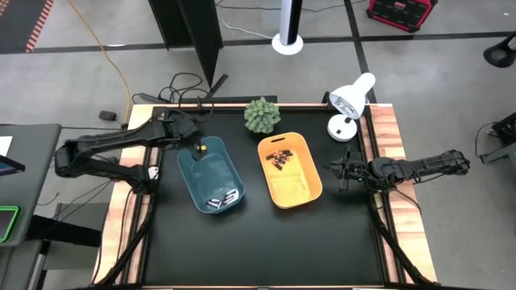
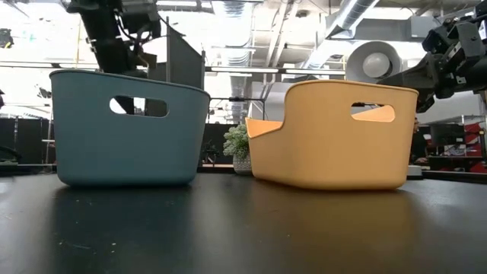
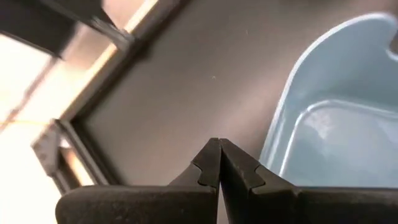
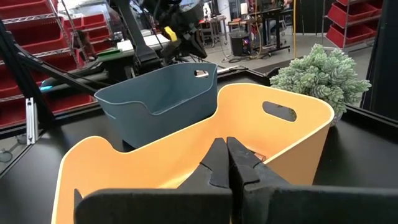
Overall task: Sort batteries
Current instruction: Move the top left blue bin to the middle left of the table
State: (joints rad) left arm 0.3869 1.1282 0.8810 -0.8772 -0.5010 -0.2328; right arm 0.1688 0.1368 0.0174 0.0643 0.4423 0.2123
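On the black table (image 1: 258,250) we list a blue plastic bin (image 1: 211,173) at left and an orange plastic bin (image 1: 289,170) at right. The small cylindrical batteries (image 1: 222,198) lie pale in the blue bin's near end and dark (image 1: 280,157) in the orange bin's far end; the low view's bin walls hide them. We read no labels. The left gripper (image 1: 199,146), clenched empty, hangs at the blue bin's far rim. The right gripper (image 1: 332,167), clenched empty, hovers right of the orange bin.

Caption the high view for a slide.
Batteries sorted into blue and orange bins; both grippers shut, empty.
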